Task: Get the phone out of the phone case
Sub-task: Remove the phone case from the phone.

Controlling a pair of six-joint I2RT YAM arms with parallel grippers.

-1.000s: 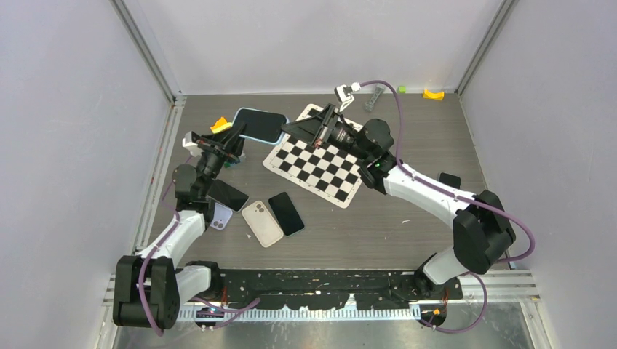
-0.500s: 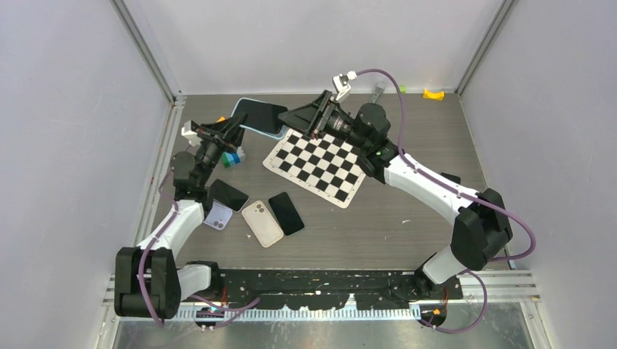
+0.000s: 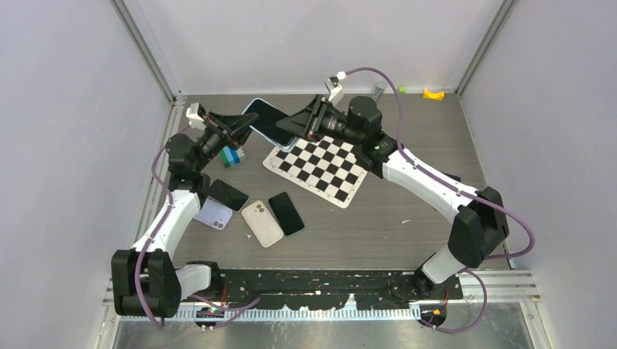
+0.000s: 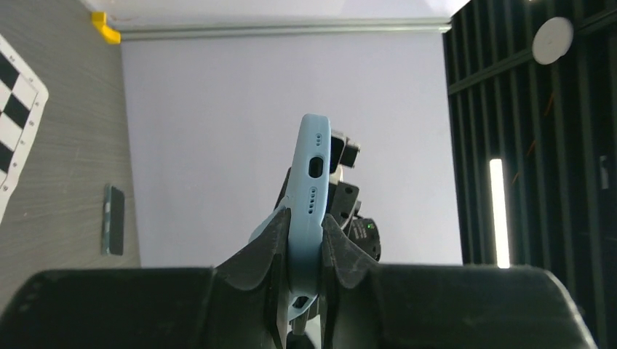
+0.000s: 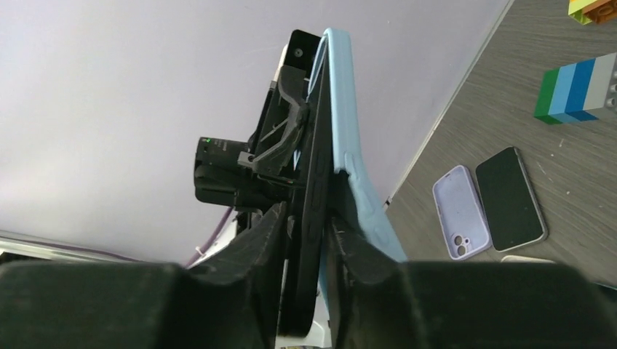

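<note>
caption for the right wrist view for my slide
Right gripper clamps the dark phone edge-on while its blue case bows away; the left gripper holds the far end.

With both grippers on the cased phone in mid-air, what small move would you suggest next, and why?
Probably ease the right gripper, pinching the phone, slightly away while the left gripper clamps the phone case; the phone is not yet out.

light: bright, even | shadows: faint, soft | focus: right pincer (image 4: 305,222) soft near lens
</note>
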